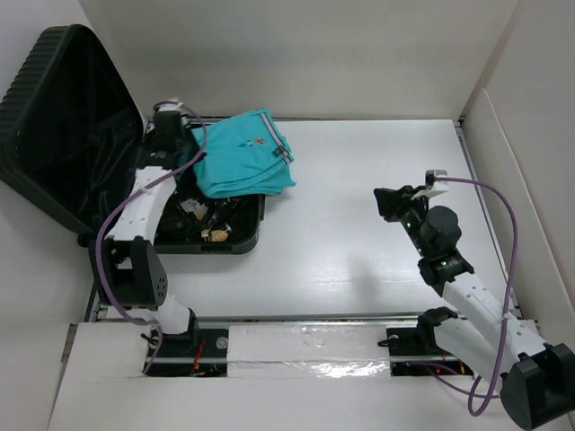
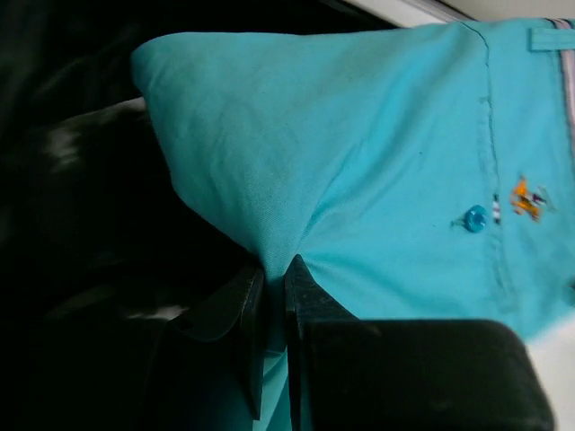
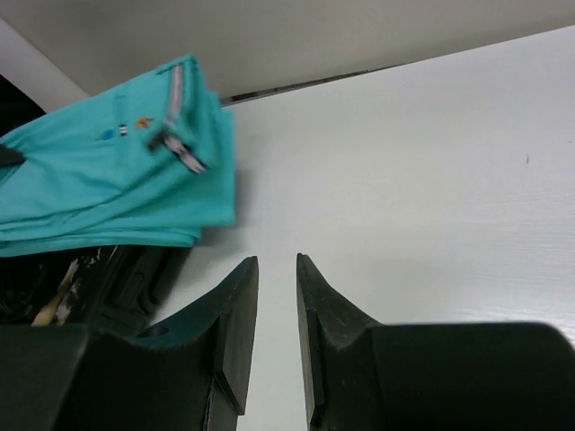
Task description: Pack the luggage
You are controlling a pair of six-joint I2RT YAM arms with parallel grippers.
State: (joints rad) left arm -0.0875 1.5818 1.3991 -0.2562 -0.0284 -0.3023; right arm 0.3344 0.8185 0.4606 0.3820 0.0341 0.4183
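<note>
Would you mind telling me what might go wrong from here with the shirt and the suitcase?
1. The left end effector pinches only a small fold of the teal shirt, so the fabric could slip free.
2. Part of the shirt overhangs the luggage rim above the table; it may end up draped outside.
3. Pulling one edge could unfold the shirt.

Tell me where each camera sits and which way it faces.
Top external: overhead behind the bases, looking down on both arms, the luggage and teal shirt.
Left wrist: on the left gripper, which pinches the shirt's fabric.
Right wrist: on the right gripper, low over the table, facing the luggage.
All three show the shirt.
</note>
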